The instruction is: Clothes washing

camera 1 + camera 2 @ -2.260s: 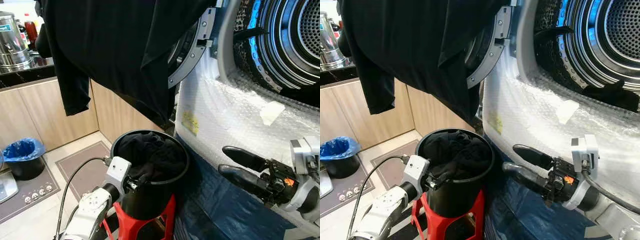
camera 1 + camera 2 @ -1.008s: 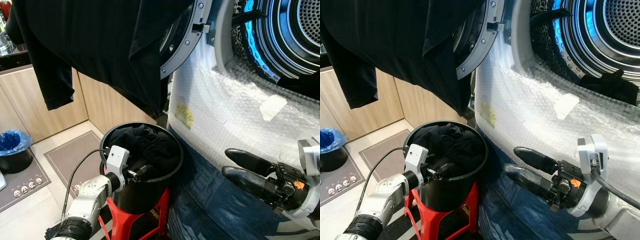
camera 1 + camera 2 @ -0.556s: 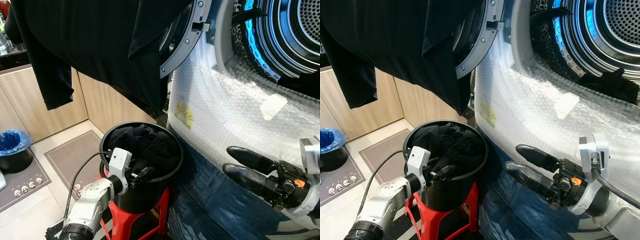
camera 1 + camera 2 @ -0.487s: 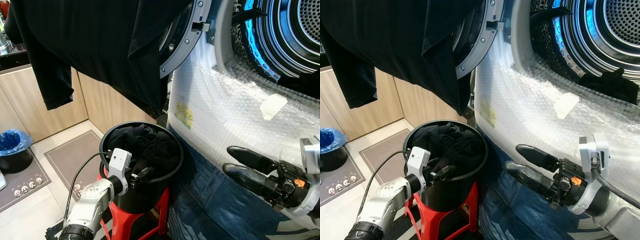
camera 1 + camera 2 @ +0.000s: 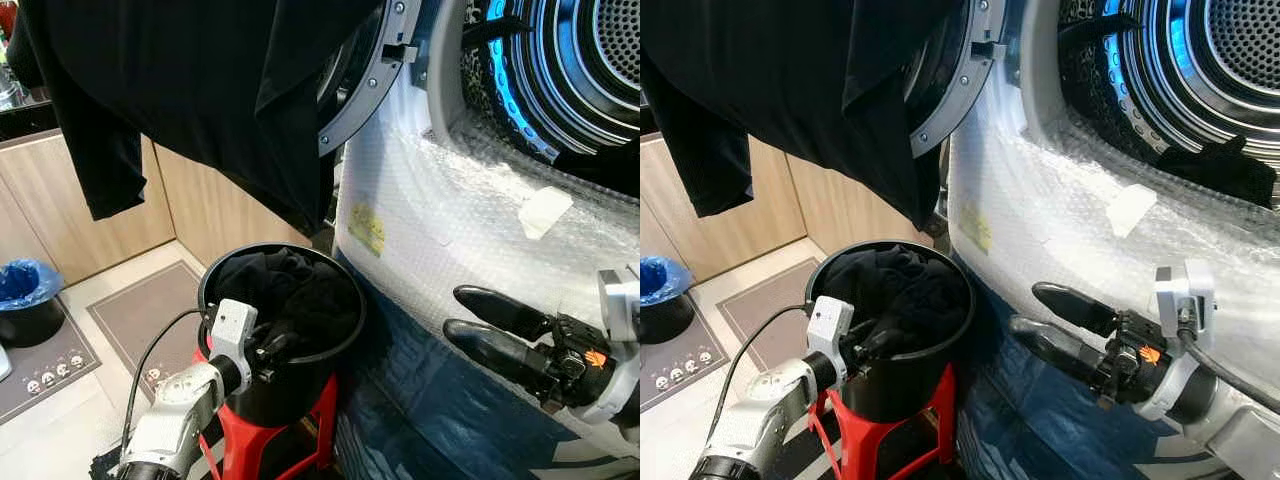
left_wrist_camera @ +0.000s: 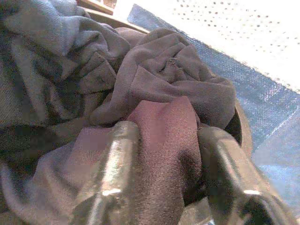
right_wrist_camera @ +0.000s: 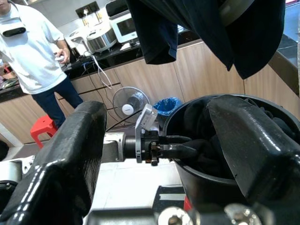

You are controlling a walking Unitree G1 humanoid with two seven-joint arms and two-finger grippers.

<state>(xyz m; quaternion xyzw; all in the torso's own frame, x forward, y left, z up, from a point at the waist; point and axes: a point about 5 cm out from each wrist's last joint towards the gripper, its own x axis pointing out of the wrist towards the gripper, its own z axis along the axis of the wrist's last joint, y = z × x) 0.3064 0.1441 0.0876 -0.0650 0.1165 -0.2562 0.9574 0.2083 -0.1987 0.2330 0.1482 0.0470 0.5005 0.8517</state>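
Left wrist view: my left gripper (image 6: 159, 173) in bucket (image 5: 345, 330), fingers straddling fold of dark clothes (image 6: 159, 140), not yet clamped. Right gripper (image 5: 480, 320) spread, empty, below drum (image 5: 590, 70). Judging early: bucket full, loading already begun.

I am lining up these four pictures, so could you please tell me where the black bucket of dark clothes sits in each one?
Left eye view: black bucket, lower middle, on the red stool.
Right eye view: lower left of middle.
Left wrist view: a strip of rim past the dark clothes.
Right wrist view: lower right.
Shared landmark: the left gripper at the bucket's rim.
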